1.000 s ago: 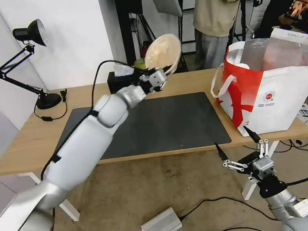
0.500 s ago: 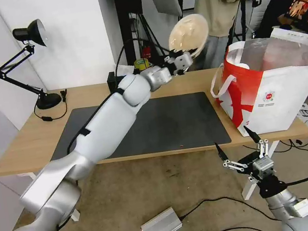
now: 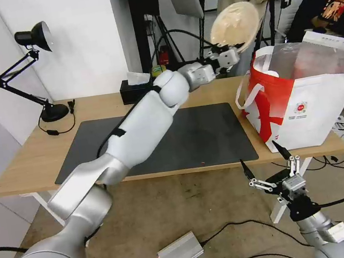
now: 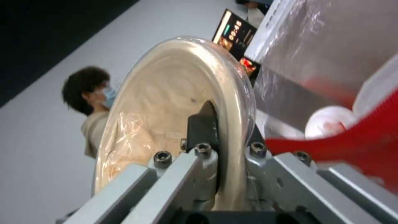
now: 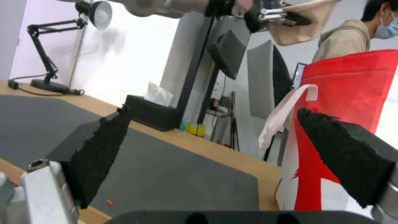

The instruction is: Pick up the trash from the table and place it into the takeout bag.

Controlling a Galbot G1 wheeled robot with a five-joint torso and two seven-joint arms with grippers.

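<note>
Above the table (image 3: 33, 154), my left gripper (image 3: 229, 49) pinched the beige bowl (image 3: 233, 22) by its rim, tilted, apparently just beside the takeout bag (image 3: 305, 96). My right gripper (image 3: 267, 162) hung open in front of the table edge.

You can read "00:48" on a screen here; the small round red logo (image 3: 300, 108) on the takeout bag (image 3: 324, 110) is illegible.

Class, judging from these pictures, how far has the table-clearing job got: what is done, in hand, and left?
Done: something white and round already lies inside the takeout bag. The dark mat holds no bowl or cup. In hand: the left hand grips the beige bowl by its rim, raised beside the bag's opening. Left: dropping it in. The right hand waits open in front of the table edge.
</note>
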